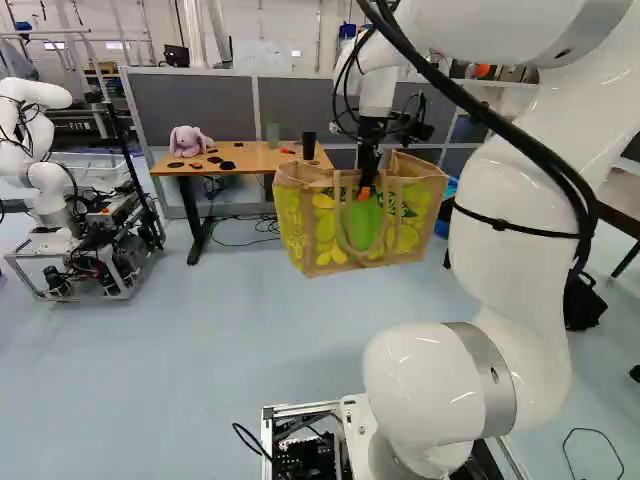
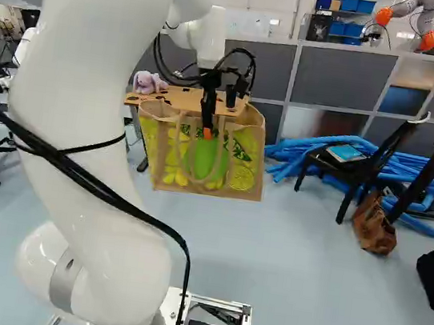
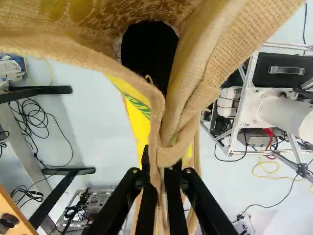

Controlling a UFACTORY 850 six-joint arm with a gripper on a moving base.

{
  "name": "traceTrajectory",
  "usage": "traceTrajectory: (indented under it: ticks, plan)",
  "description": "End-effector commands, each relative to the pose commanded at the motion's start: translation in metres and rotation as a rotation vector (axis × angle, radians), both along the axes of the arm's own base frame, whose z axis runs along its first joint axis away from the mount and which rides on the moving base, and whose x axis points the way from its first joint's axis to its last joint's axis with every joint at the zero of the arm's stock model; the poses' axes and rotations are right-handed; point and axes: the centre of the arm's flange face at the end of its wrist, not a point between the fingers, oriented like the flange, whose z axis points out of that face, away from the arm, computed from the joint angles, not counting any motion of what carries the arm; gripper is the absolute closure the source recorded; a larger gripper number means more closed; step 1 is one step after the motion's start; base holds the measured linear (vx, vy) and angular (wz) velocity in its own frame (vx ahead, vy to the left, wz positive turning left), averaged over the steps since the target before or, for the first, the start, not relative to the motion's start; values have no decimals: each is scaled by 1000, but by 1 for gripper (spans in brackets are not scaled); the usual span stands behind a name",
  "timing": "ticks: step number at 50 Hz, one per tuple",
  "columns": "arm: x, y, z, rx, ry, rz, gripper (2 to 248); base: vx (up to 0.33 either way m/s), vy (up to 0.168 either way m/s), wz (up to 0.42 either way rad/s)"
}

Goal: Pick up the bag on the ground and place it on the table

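1. One white arm point(image 1: 520, 290) is held out ahead; the carrying step is judged to be in hand, the pick-up being done
2. One table point(image 1: 255, 158) is seen beyond; for the next move, the load should be raised until its base clears the tabletop, brought over it, then lowered
3. One bag point(image 1: 362, 228), the thing to be placed, is held up nearer than the table, apparently clear of the floor
4. One plush toy point(image 1: 188, 141) is set on the tabletop, so it should be kept clear of
5. Two cups, one green point(image 1: 273, 135), one black point(image 1: 308, 145), are counted near the table's far edge
6. One gripper point(image 3: 160, 169) is closed on the bag's rim, cloth being pinched between both fingers
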Motion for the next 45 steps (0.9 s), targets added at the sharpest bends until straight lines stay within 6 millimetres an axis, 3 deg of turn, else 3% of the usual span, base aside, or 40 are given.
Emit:
traceTrajectory:
  ticks: [10, 36, 45]
  plan:
    - [2, 1, 13, 1, 16, 2, 227, 0, 0, 0]
    - [29, 1, 16, 0, 3, 5, 227, 0, 0, 0]
    - [30, 1, 25, -1, -17, 6, 227, 0, 0, 0]
